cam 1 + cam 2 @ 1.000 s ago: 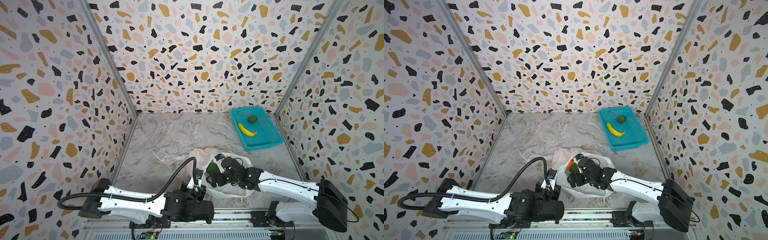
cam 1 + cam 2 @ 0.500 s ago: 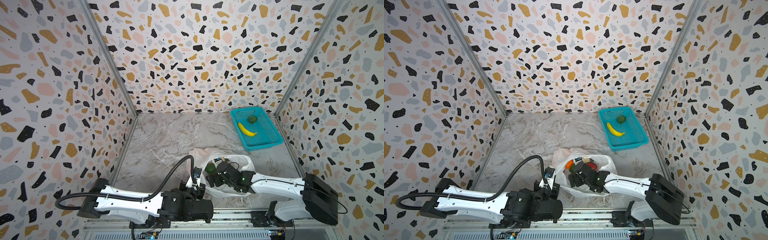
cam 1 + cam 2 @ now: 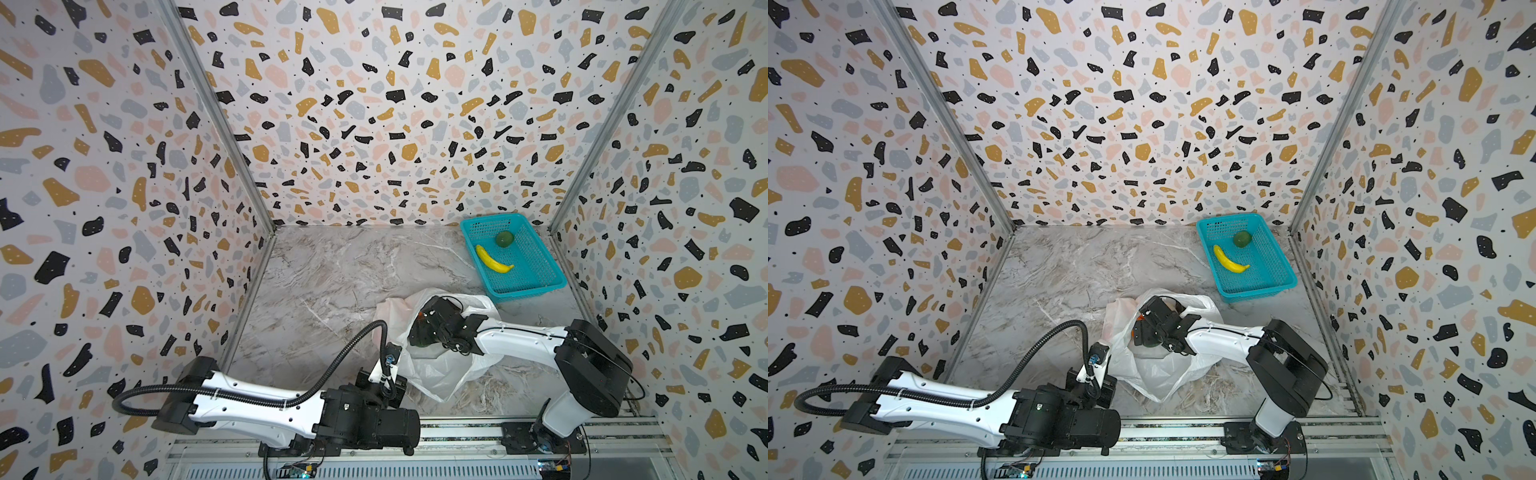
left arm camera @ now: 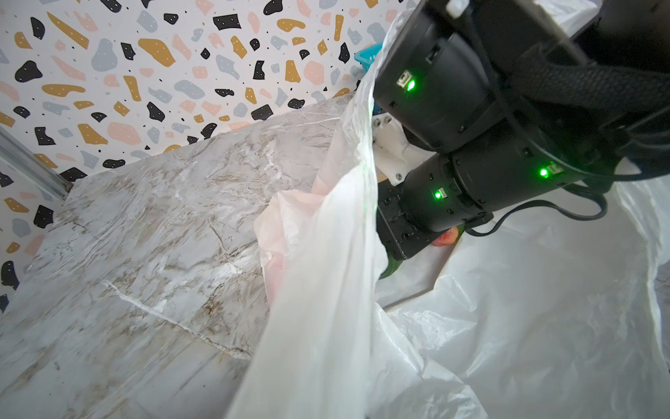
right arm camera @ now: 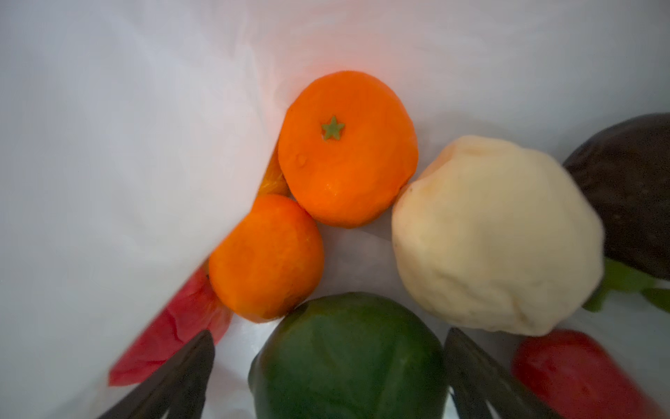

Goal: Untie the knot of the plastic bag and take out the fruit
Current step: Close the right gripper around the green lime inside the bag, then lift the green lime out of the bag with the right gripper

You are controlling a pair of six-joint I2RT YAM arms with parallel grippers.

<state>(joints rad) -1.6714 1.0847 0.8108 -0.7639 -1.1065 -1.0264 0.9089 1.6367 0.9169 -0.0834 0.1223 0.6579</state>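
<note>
The white plastic bag (image 3: 440, 370) (image 3: 1158, 370) lies open at the front middle of the table. No knot shows on it. My right gripper (image 3: 419, 332) (image 3: 1144, 334) is inside the bag's mouth. In the right wrist view it (image 5: 330, 335) stands open, its black fingers (image 5: 188, 366) either side of a dark green fruit (image 5: 348, 359). Beyond that lie two oranges (image 5: 348, 148), a beige ball (image 5: 496, 235) and a red piece (image 5: 576, 373). My left gripper (image 3: 395, 365) is shut on the bag's near edge (image 4: 326, 290), which hides its jaws.
A teal basket (image 3: 536, 286) (image 3: 1266, 291) stands at the back right, holding a yellow banana (image 3: 492, 259) and a round green ball (image 3: 505, 238). Terrazzo walls close in three sides. A metal rail (image 3: 457, 432) runs along the front edge.
My right gripper has pushed further into the bag and its jaws have opened wider, now around the dark green fruit. The left gripper has kept its hold on the bag's edge.
</note>
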